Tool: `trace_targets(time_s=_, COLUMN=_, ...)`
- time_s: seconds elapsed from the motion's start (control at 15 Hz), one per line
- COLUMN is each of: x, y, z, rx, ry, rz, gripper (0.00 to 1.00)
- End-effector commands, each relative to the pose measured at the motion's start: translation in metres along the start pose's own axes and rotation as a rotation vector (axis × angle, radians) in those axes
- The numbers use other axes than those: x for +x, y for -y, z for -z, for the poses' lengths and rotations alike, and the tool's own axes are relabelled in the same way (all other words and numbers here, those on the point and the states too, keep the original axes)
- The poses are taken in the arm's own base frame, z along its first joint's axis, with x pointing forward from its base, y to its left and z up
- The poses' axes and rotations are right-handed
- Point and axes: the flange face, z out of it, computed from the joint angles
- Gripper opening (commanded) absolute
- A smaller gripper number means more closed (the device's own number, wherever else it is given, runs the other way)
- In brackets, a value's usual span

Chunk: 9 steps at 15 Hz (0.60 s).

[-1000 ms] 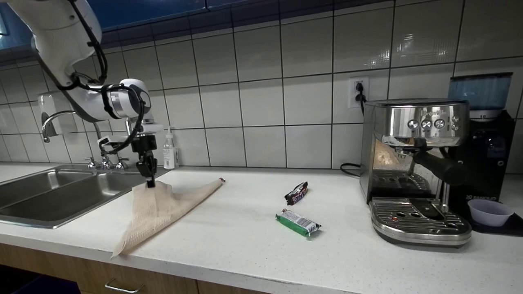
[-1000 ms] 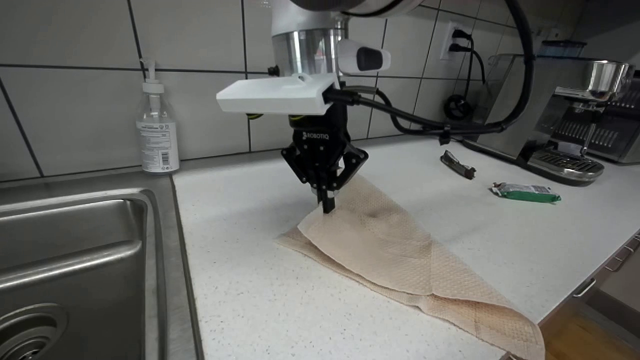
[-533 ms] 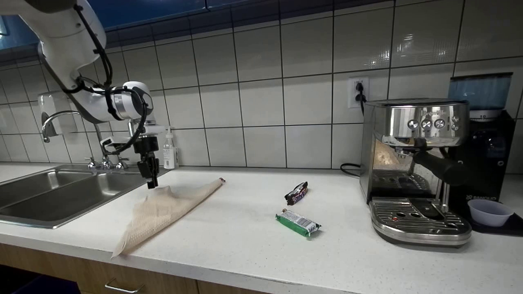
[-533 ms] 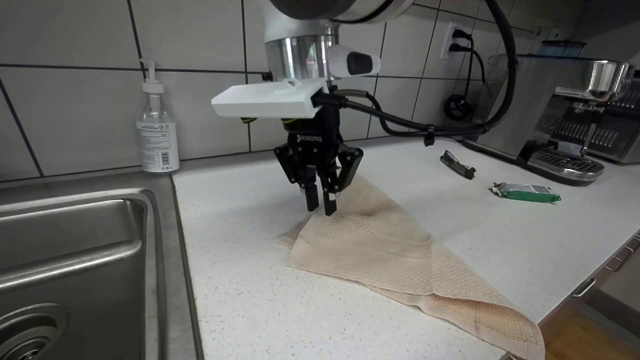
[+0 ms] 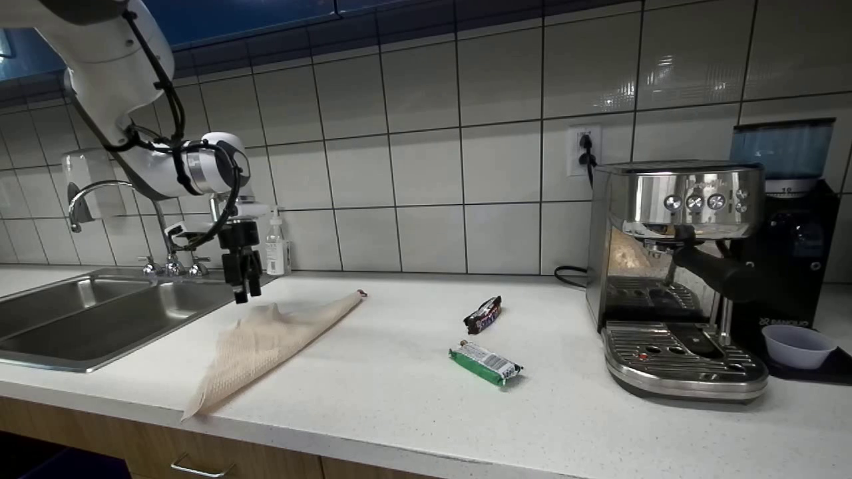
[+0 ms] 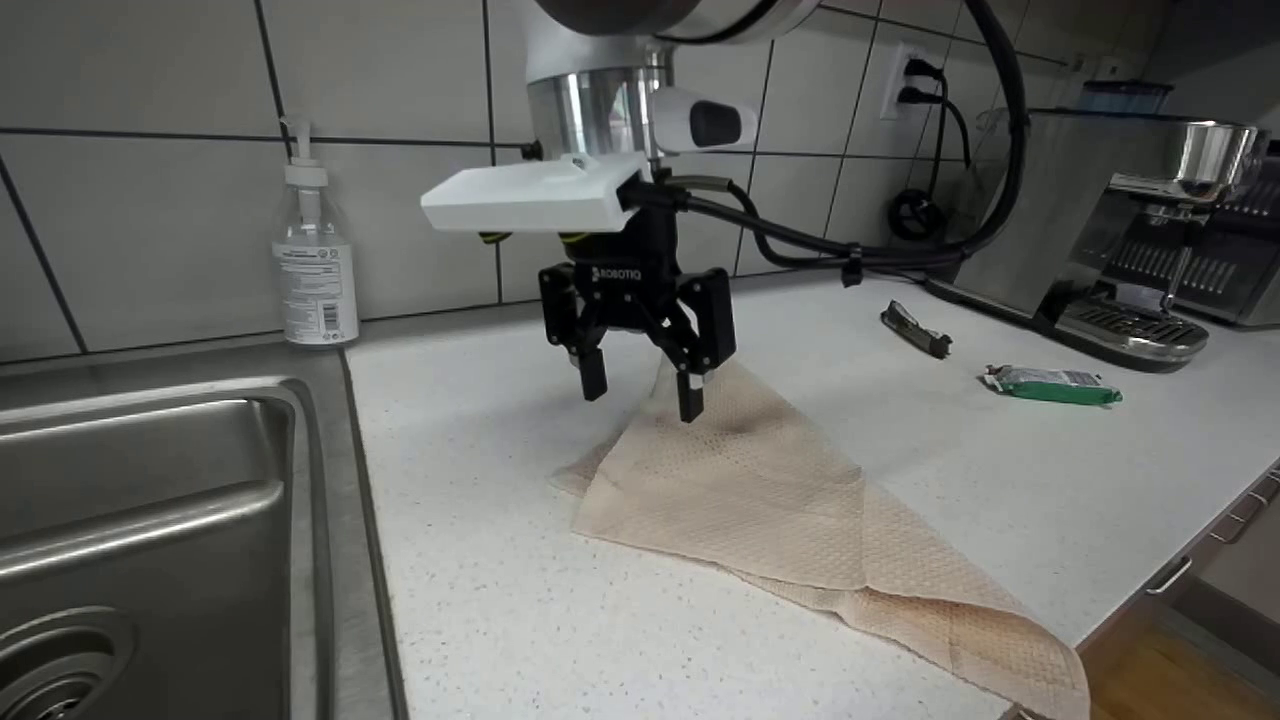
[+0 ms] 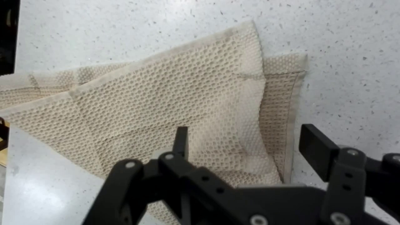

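Note:
A beige woven cloth (image 6: pixel 760 500) lies folded over itself on the white counter, in both exterior views. Its upper layer sits askew on the lower one, and one end reaches the counter's front edge. My gripper (image 6: pixel 642 397) hangs just above the cloth's sink-side end, fingers spread wide and nothing between them. From the wrist view, the cloth (image 7: pixel 172 93) passes beneath the gripper (image 7: pixel 244 134). One of the fingers (image 7: pixel 181 142) stands over the upper layer, while the opposite one is beyond the cloth's hemmed edge, over bare counter.
A dark-wrapped bar (image 5: pixel 484 315) and a green-and-white packet (image 5: pixel 486 362) lie mid-counter. An espresso machine (image 5: pixel 685 176) stands farther along beside a grinder (image 5: pixel 785 266) and a small bowl (image 5: pixel 797 346). A pump bottle (image 6: pixel 318 290) is by the wall, near the sink (image 6: pixel 325 560).
The jaws have gone from shut on the cloth to wide apart. The released upper layer has dropped flatter onto the lower one, and my gripper has shifted slightly.

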Motion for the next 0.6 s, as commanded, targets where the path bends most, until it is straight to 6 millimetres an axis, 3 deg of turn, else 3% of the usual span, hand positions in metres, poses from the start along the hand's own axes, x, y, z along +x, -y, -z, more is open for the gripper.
trace_targets(time_s=0.0, x=-0.002, y=-0.003, z=0.012, rx=-0.009, ry=0.016, rz=-0.004, gripper=1.00)
trace_targets(time_s=0.53, x=-0.002, y=-0.024, z=0.022, rx=0.007, ry=0.073, rz=-0.014, gripper=1.00)
